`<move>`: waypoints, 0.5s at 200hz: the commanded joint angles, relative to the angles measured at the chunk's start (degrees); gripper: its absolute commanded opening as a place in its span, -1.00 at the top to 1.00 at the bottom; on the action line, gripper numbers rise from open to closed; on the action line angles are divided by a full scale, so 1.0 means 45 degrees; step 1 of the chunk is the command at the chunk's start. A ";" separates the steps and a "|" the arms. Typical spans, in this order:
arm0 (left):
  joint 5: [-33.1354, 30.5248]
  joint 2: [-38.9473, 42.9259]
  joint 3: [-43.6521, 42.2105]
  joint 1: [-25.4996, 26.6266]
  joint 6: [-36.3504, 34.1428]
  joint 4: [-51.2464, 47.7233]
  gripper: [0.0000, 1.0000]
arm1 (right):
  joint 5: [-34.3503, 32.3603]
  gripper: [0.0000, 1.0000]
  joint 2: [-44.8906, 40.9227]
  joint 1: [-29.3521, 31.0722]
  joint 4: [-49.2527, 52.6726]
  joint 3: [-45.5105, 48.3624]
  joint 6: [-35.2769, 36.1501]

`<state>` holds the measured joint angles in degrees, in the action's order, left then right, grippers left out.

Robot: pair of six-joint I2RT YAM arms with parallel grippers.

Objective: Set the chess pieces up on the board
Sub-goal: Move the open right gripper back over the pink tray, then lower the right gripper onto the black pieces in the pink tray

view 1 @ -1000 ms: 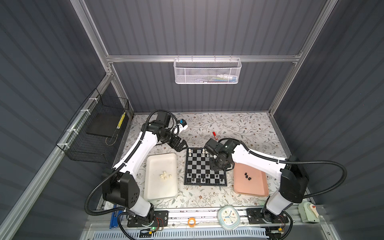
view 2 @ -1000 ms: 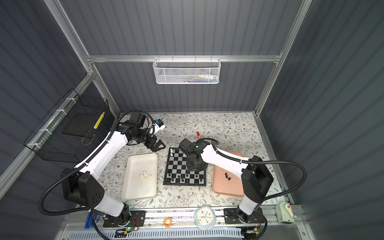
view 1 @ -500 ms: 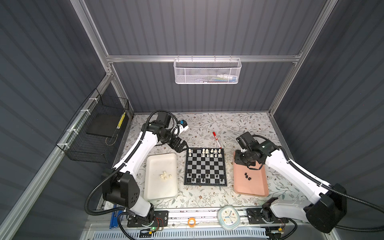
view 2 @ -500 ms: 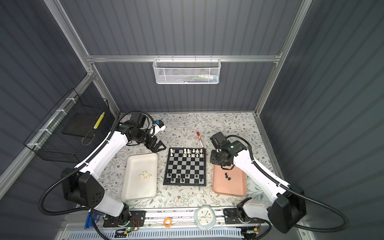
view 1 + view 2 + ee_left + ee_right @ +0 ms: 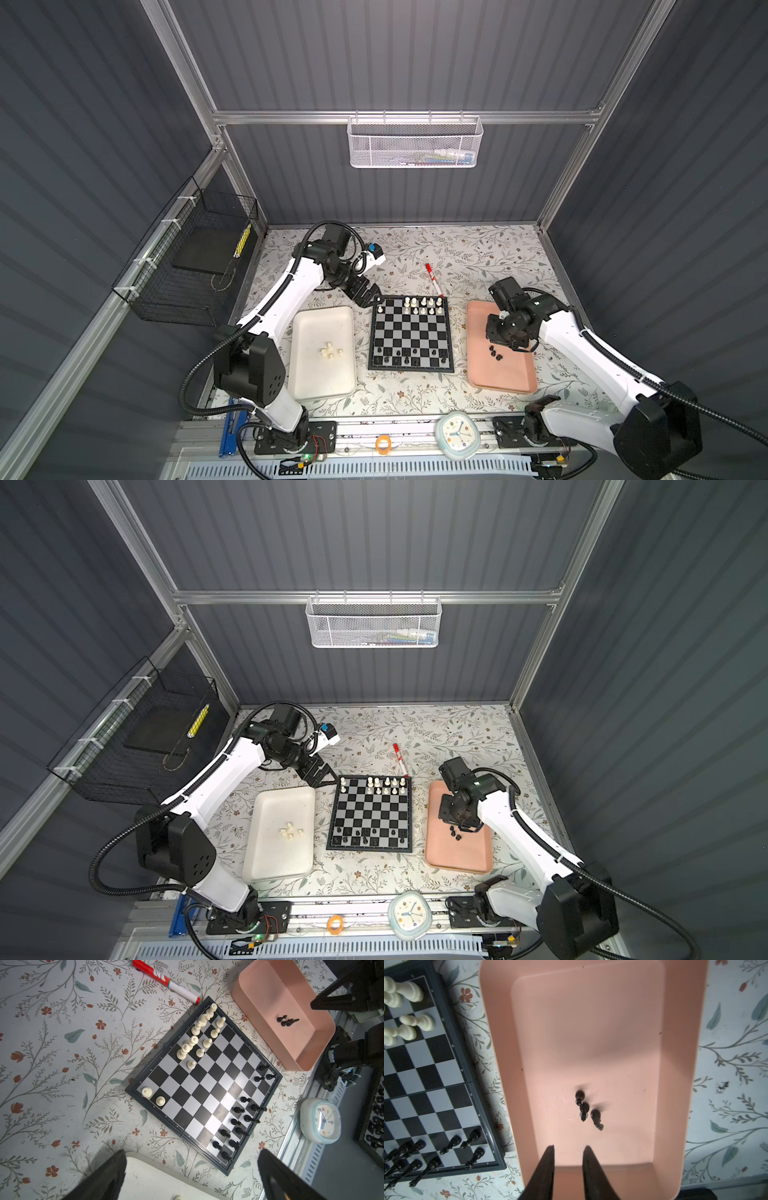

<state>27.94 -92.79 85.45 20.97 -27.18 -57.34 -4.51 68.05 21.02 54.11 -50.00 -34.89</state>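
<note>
The board (image 5: 411, 336) lies in the middle of the table. Several white chess pieces (image 5: 422, 305) stand on its far rows and several black ones (image 5: 409, 357) on its near rows. Three black pieces (image 5: 584, 1109) lie on their sides in the pink tray (image 5: 513, 378). My right gripper (image 5: 569, 1147) hangs over them, its jaws a narrow gap apart with nothing between. Several white pieces (image 5: 330, 351) lie in the white tray (image 5: 322, 324). My left gripper (image 5: 192, 1153) is wide open and empty, hovering by the board's far left corner (image 5: 370, 300).
A red marker (image 5: 432, 276) lies just beyond the board's far edge. A small clock (image 5: 457, 430) and an orange ring (image 5: 383, 444) sit on the front rail. A black wire basket (image 5: 191, 266) hangs on the left wall and a white mesh basket (image 5: 415, 143) on the back wall.
My right arm has drawn back from over the board's far right part and moved right, to above the pink tray. The left arm has shifted slightly to the right, to the board's far left corner.
</note>
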 commanded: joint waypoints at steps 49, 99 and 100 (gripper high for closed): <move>0.0606 0.0639 -0.0096 0.0086 -0.0553 -0.0580 -0.99 | 0.0013 0.44 0.0740 -0.0576 -0.0720 0.0421 0.0708; 0.0490 0.0845 -0.0345 0.0083 -0.0485 -0.0415 -0.99 | 0.0208 0.45 0.1537 -0.0593 -0.1077 0.0527 0.0786; 0.0499 0.0850 -0.0360 0.0084 -0.0494 -0.0399 -0.99 | 0.0170 0.45 0.1576 -0.0589 -0.1059 0.0516 0.0797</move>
<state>29.21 -90.83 84.77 21.08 -28.36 -58.28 -3.79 73.82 18.72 49.56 -48.01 -32.08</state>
